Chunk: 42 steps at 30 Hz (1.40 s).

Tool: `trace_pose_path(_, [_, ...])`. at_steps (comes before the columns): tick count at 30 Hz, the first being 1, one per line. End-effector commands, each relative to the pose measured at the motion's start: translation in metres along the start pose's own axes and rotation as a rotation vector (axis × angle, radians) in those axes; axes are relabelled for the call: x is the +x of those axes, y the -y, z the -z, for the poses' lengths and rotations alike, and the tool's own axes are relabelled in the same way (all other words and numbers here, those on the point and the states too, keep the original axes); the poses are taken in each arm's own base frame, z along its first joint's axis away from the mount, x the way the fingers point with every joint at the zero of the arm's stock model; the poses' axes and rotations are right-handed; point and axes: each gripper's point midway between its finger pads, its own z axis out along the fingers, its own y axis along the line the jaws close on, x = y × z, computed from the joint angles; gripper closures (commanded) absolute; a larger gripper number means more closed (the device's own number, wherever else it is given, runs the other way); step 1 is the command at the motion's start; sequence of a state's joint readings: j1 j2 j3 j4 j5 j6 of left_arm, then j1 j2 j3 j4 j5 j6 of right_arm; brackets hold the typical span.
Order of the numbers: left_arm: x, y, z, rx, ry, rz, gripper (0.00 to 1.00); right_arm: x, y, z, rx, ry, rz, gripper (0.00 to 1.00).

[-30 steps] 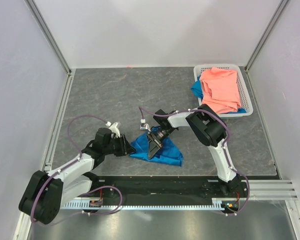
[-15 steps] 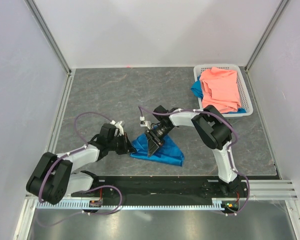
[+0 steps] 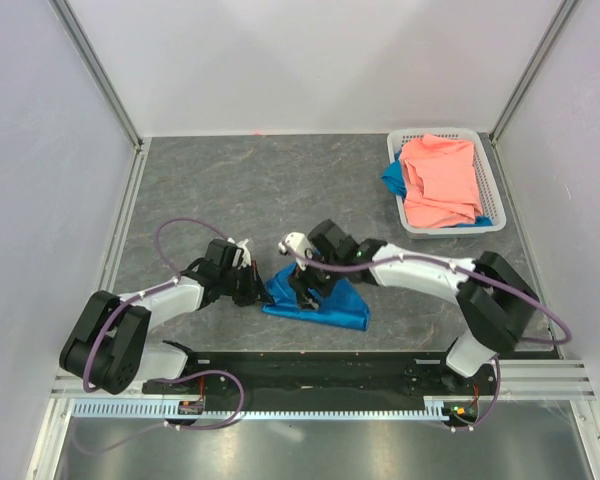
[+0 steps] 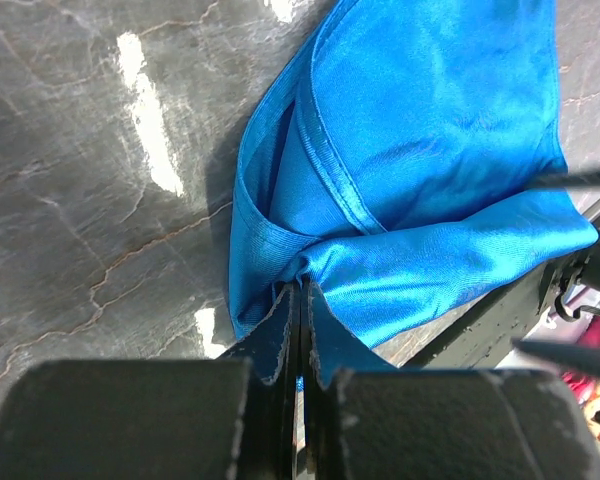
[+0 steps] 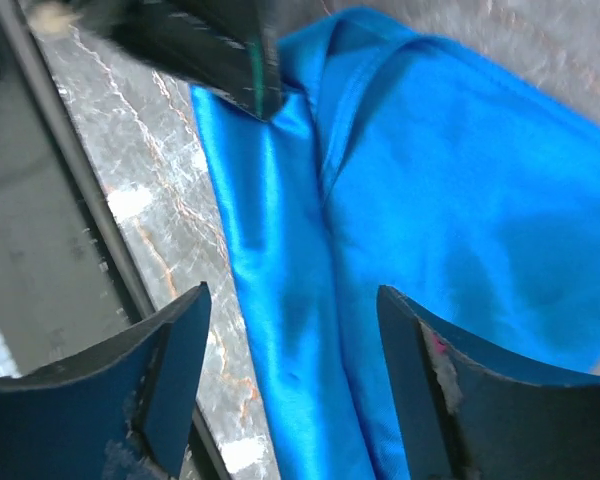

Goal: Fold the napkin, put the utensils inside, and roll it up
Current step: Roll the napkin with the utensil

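Observation:
The bright blue napkin lies folded and bunched on the grey table near the front edge. My left gripper is shut on its left corner; in the left wrist view the jaws pinch the gathered blue cloth. My right gripper is open just above the napkin's left part. In the right wrist view its fingers straddle a long fold of the napkin, and the left gripper's tip shows at the top. No black utensil is visible in any view.
A white basket at the back right holds a salmon-pink cloth with a blue scrap beneath it. A black rail runs along the near table edge, close to the napkin. Walls enclose the table on three sides.
The right arm's elbow has swung out to the right and dropped low, while its gripper stayed over the napkin and turned. The left gripper has closed on the napkin and barely moved.

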<state>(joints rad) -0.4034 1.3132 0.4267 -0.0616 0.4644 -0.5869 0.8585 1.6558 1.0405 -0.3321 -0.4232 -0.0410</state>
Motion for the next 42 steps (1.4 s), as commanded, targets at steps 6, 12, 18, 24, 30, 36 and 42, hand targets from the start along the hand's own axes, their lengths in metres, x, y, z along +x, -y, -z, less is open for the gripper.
trace_pose_path(6, [0.000,0.003,0.003,-0.021,-0.043,0.022,0.98,0.000,-0.016,-0.011,0.340,0.081,0.263,0.23])
trace_pose_path(12, [-0.001,0.004,0.003,-0.016,-0.046,0.015,0.98,0.012,-0.013,-0.029,0.357,0.017,0.308,0.24])
trace_pose_path(18, [0.000,0.004,0.003,-0.014,-0.054,0.015,0.98,0.022,-0.006,-0.039,0.372,-0.040,0.341,0.31])
trace_pose_path(24, [-0.001,0.013,0.004,0.035,-0.060,-0.016,0.98,0.034,-0.003,-0.047,0.354,-0.085,0.336,0.58])
trace_pose_path(30, [-0.016,0.013,0.013,0.000,0.038,-0.044,0.47,0.051,-0.027,-0.055,0.149,-0.145,0.259,0.73])
trace_pose_path(36, [-0.036,0.011,0.040,-0.065,0.216,-0.079,0.34,0.067,-0.039,-0.060,0.014,-0.195,0.175,0.77])
trace_pose_path(42, [-0.032,0.005,0.051,-0.070,0.295,-0.073,0.33,0.064,-0.049,-0.060,-0.146,-0.171,0.088,0.78])
